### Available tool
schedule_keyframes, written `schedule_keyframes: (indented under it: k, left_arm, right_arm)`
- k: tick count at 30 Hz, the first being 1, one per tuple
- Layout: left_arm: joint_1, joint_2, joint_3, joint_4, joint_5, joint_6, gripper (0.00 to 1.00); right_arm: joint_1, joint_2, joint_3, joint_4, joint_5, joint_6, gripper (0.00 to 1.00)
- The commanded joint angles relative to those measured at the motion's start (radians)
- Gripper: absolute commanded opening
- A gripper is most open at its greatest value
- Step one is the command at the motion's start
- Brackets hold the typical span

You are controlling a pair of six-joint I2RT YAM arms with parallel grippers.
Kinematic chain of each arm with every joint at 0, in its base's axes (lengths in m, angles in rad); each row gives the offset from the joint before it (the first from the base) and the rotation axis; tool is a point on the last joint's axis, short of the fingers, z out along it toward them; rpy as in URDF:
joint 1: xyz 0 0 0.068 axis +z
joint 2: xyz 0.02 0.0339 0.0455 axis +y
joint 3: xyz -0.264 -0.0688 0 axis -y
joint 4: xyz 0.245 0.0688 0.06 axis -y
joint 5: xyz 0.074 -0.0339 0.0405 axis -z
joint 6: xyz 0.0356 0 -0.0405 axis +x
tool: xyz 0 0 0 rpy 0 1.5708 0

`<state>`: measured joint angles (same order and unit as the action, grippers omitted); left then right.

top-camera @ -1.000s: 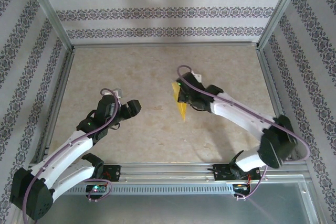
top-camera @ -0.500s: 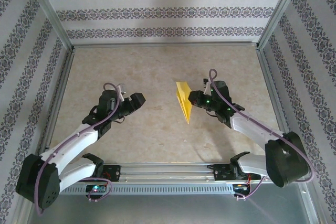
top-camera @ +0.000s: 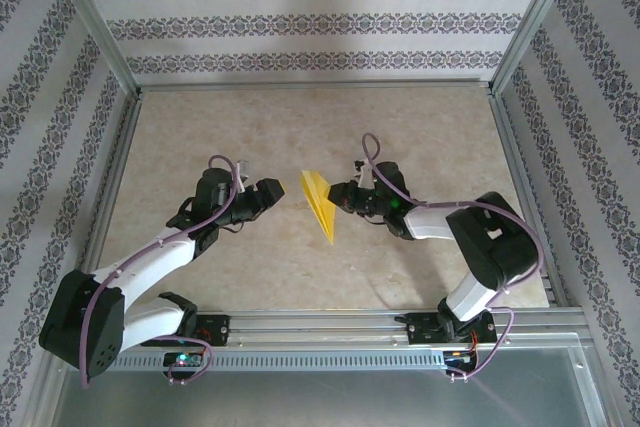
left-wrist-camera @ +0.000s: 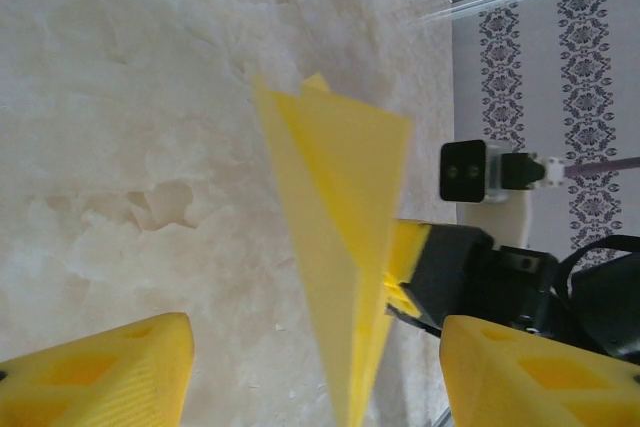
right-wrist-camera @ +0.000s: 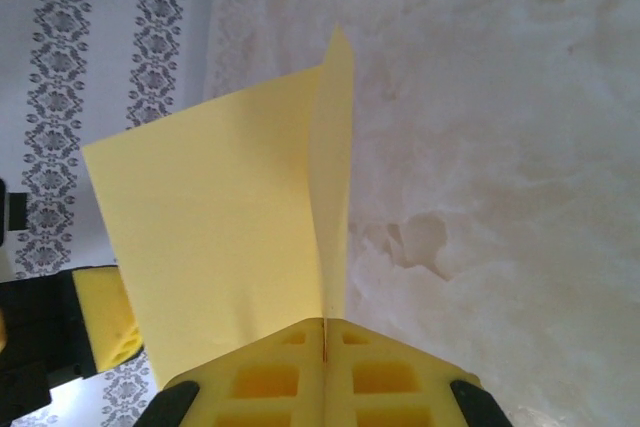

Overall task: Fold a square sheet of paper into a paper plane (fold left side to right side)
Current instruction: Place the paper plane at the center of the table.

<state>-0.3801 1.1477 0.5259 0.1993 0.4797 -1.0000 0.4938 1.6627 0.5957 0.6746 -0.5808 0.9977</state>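
The square sheet of paper (top-camera: 318, 205) is yellow and folded into a slim pointed shape with a centre crease. It is held off the table at the middle. My right gripper (top-camera: 340, 199) is shut on its right edge; in the right wrist view the paper (right-wrist-camera: 230, 237) rises from between the closed fingers (right-wrist-camera: 325, 342). My left gripper (top-camera: 272, 193) stands open just left of the paper, apart from it. In the left wrist view the paper (left-wrist-camera: 340, 197) hangs ahead of the gap between the two yellow fingertips (left-wrist-camera: 110, 372), and the right gripper's pad (left-wrist-camera: 410, 257) shows behind it.
The beige marbled tabletop (top-camera: 250, 127) is fenced by aluminium frame rails (top-camera: 110, 187) and patterned walls (top-camera: 300, 22). A metal rail (top-camera: 320, 325) with the arm bases runs along the near edge.
The right gripper has carried the paper leftward to the table's middle. The left gripper has moved right toward it and its fingers have narrowed somewhat.
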Motion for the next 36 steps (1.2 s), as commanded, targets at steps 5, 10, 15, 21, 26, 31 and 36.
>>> schedule_keyframes:
  k: [5, 10, 15, 21, 26, 31, 36]
  left_arm:
    - [0.017, -0.028, 0.011, 0.002, -0.004, 0.009, 0.66]
    - [0.021, -0.026, 0.004, -0.003, -0.008, 0.009, 0.66]
    - [0.021, -0.008, 0.003, -0.008, -0.009, 0.009, 0.66]
    - [0.021, 0.065, 0.015, 0.008, 0.022, 0.008, 0.64]
    - [0.02, 0.152, 0.034, 0.055, 0.076, -0.003, 0.6]
    - [0.017, 0.216, 0.047, 0.106, 0.102, -0.022, 0.59]
    - [0.003, 0.292, 0.087, 0.121, 0.121, -0.02, 0.59]
  right_arm:
    - [0.002, 0.121, 0.038, 0.125, 0.034, 0.002, 0.0]
    - [0.0, 0.174, 0.037, 0.137, 0.054, -0.024, 0.0]
    - [0.0, 0.196, 0.02, 0.14, 0.089, -0.057, 0.04]
    - [-0.003, 0.193, -0.011, 0.13, 0.128, -0.087, 0.15]
    - [-0.011, 0.179, -0.035, 0.123, 0.135, -0.101, 0.2]
    - [-0.027, 0.145, -0.061, 0.084, 0.157, -0.135, 0.2]
    - [-0.035, 0.128, -0.073, 0.074, 0.156, -0.146, 0.2]
